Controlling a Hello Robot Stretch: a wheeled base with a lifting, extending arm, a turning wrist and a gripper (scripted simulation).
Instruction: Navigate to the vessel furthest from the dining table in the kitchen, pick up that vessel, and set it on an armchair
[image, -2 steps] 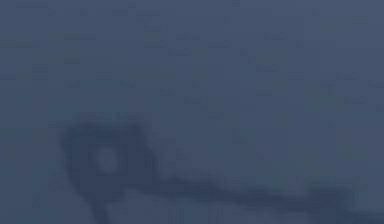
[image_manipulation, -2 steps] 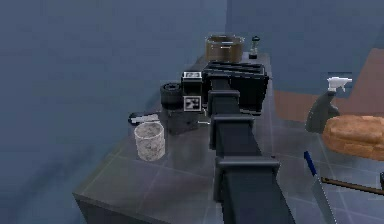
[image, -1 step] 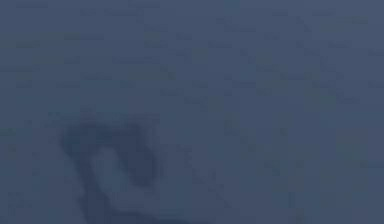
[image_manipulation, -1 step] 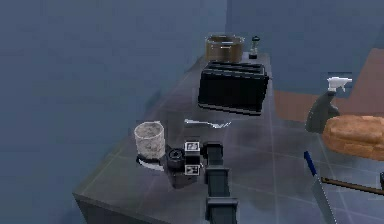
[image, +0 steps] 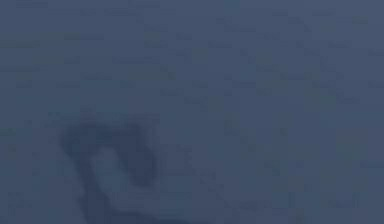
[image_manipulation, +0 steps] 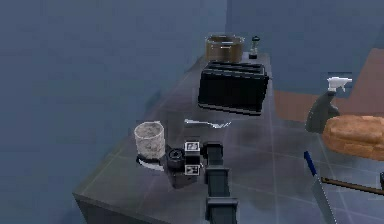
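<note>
On the grey countertop (image_manipulation: 120, 185), near its left edge in the arm side view, stands a speckled whitish-grey vessel (image_manipulation: 150, 139). Just right of the vessel is my gripper (image_manipulation: 166, 162), its dark body lying low over the counter. The arm (image_manipulation: 218, 192) rises from the bottom edge, with two white marker squares (image_manipulation: 202, 152) at its far end. Because the vessel stands on the counter at the gripper's end, I cannot tell whether the gripper holds anything.
Farther back on the counter are a black toaster (image_manipulation: 233, 88), a brown pot (image_manipulation: 225, 46) and a small dark mill (image_manipulation: 256, 45). A metal utensil (image_manipulation: 207, 122) lies mid-counter. At the right are a spray bottle (image_manipulation: 330, 100), bread (image_manipulation: 358, 132) and a blue-handled knife (image_manipulation: 318, 185). A blue wall (image: 200, 80) stands close ahead.
</note>
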